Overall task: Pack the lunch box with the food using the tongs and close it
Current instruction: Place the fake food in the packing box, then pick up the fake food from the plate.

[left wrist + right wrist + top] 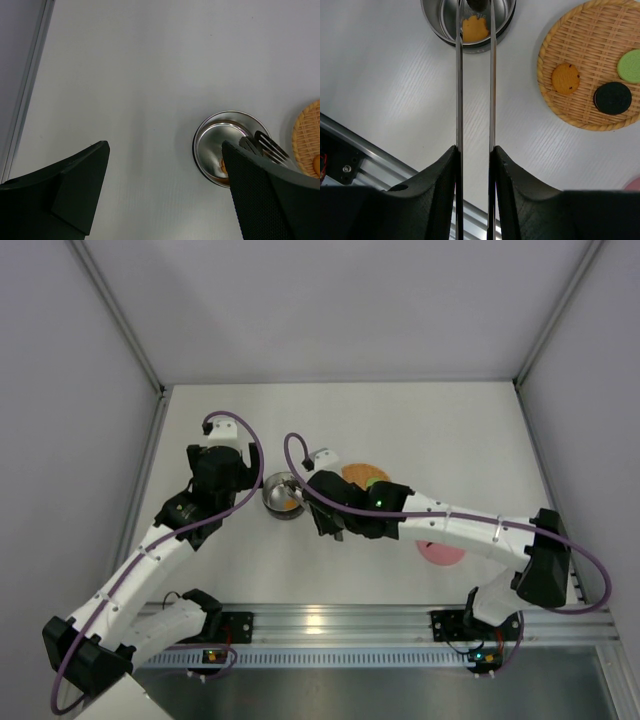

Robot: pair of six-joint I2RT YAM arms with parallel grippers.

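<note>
- Top: the lunch box [283,496] is seen on the counter between both hands.
- Left wrist: the left hand [162,150] is spread wide, empty.
- Right wrist: the tongs [458,90] are pinched by the right hand [474,150]; the dark piece [478,4] could be dropped past the rim if released off-centre.

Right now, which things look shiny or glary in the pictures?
Left wrist view: the steel bowl glows pale inside with glare. Right wrist view: the tongs gleam as bright strips, while the woven tray looks matte and sharp. Top view: soft, even light, only faint shadows.
</note>
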